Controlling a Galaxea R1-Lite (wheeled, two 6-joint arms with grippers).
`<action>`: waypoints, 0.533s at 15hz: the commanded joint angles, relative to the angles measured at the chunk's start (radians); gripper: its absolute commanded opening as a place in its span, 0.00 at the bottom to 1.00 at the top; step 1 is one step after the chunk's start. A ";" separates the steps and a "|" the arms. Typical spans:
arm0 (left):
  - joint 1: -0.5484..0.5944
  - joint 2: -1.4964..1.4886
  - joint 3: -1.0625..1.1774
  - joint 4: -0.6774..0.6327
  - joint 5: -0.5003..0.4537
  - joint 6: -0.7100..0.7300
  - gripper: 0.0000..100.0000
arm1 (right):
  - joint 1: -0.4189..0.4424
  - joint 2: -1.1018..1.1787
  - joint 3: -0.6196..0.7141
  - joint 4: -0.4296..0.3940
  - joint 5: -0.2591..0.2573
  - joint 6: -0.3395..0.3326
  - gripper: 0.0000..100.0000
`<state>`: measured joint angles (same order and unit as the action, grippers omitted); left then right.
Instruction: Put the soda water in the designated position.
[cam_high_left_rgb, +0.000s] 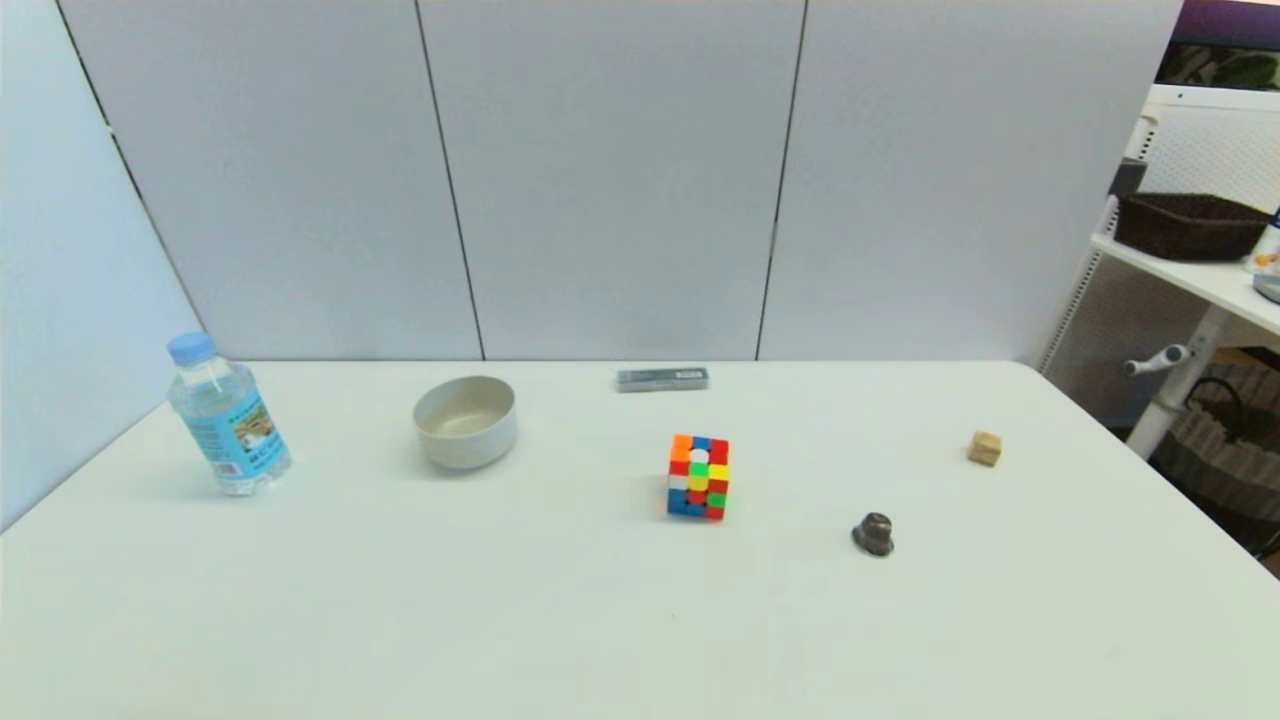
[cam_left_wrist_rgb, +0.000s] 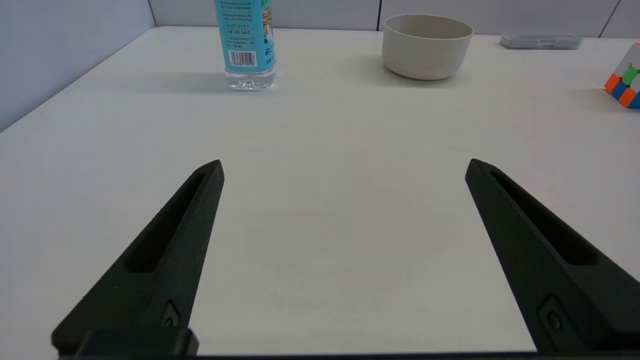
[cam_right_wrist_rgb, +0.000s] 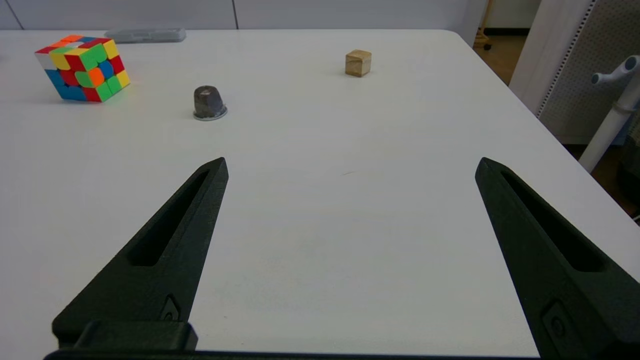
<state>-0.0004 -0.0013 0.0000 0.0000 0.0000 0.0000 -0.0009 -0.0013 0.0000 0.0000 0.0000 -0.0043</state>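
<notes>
the task is not yet begun, as far as the pictures show. the soda water (cam_high_left_rgb: 228, 418) stands upright near the far left corner of the desk (cam_high_left_rgb: 560, 620), untouched, with the bowl (cam_high_left_rgb: 466, 421) beside it toward the middle. the designated position has no mark on the desk, so i cannot tell where it is. all steps are left: to reach, to grasp, to carry and to set down.

the left end effector (cam_left_wrist_rgb: 344, 166) hangs low over the near left part of the desk, its fingers spread wide and holding nothing; the bottle is well apart from it. the right end effector (cam_right_wrist_rgb: 351, 164) is also wide open and empty, over the near right part.

the head view shows no arm at all, but it shows the whole bottle with its cap. the left wrist view shows only the lower part of the bottle and its barcode. the right wrist view shows no bottle, only the puzzle cube (cam_right_wrist_rgb: 83, 67), a small dark object (cam_right_wrist_rgb: 209, 103), a wooden block (cam_right_wrist_rgb: 358, 63) and a flat grey case.
</notes>
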 joint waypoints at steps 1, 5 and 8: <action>0.000 0.001 0.000 0.000 0.000 0.000 1.00 | 0.001 -0.002 0.000 0.000 0.000 0.000 1.00; 0.000 0.001 0.000 0.000 0.000 0.000 1.00 | -0.001 0.001 0.000 0.000 0.000 0.000 1.00; 0.000 0.001 0.000 0.002 0.002 -0.008 1.00 | -0.001 0.001 0.000 0.000 0.000 0.001 1.00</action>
<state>-0.0004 -0.0013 0.0000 0.0000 0.0000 -0.0009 -0.0009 -0.0013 0.0000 0.0000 0.0000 -0.0036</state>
